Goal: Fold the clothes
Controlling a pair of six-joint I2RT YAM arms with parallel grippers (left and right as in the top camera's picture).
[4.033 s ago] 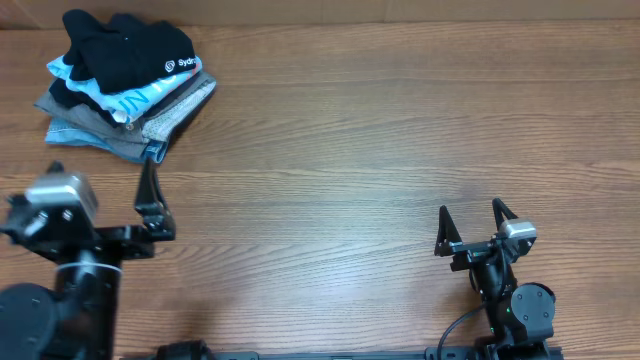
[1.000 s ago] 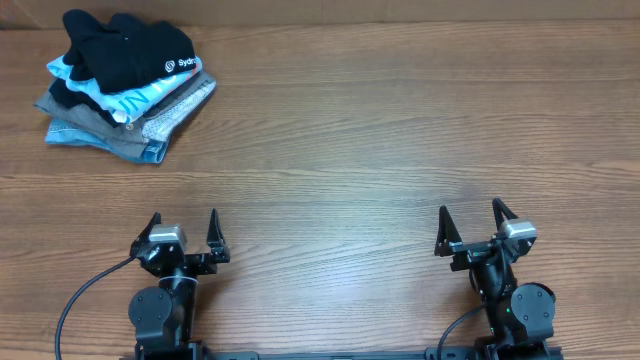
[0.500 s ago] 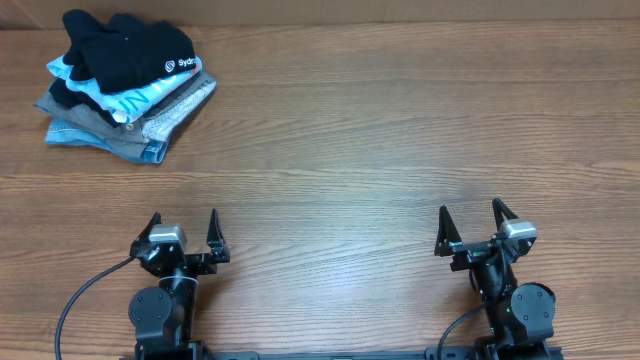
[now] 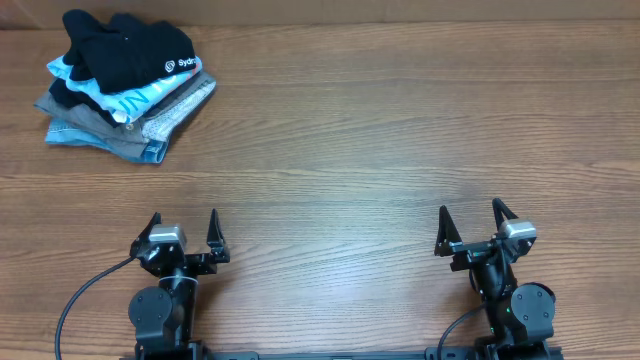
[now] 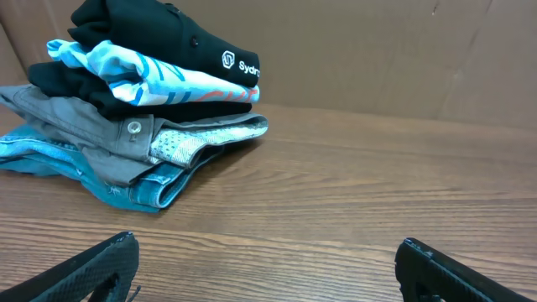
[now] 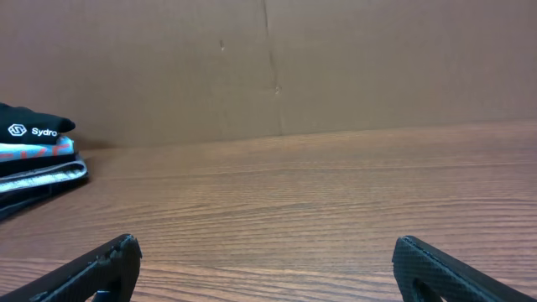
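The clothes, a black T-shirt [image 4: 130,48] with small white print, lie crumpled on top of a pile at the table's far left back. They also show in the left wrist view [image 5: 159,33], and their edge shows in the right wrist view [image 6: 29,126]. My left gripper [image 4: 183,220] stands open near the front edge, well short of the pile, with nothing between its fingers [image 5: 267,243]. At the front right my right gripper [image 4: 470,212] is open and empty too, over bare wood [image 6: 266,243].
Under the black shirt lie a light-blue shirt [image 5: 159,75], a grey garment [image 5: 109,134] and a denim-blue one [image 5: 126,189], stacked. A brown cardboard wall [image 6: 268,67] closes off the back of the wooden table [image 4: 380,130].
Four seconds ago the left arm was raised high; it has since come down to its place at the front. Over the last second nothing has moved.
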